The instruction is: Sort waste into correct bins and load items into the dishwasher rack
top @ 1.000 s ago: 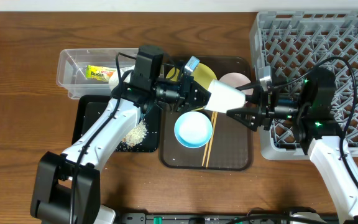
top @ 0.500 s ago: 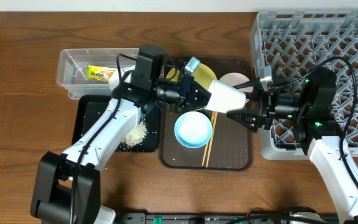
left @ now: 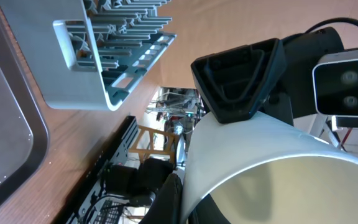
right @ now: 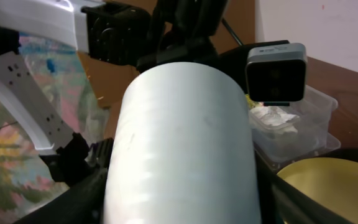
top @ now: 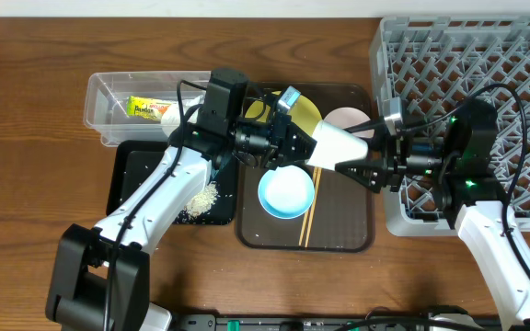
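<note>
Cup (top: 334, 144) shifted slightly right w/ left hand (top: 304, 147) clamped on it; right hand (top: 348, 153) straddles it, grip unclear. Tub (top: 95, 101) holds wrapper (top: 145, 108); black tray (top: 132, 184), rice (top: 201, 198).

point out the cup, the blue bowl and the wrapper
small whitish-green cup (top: 337, 144): overhead view, middle of its side wall
light blue bowl (top: 286, 191): overhead view, inside centre
yellow-green wrapper (top: 144, 108): overhead view, printed face
</note>
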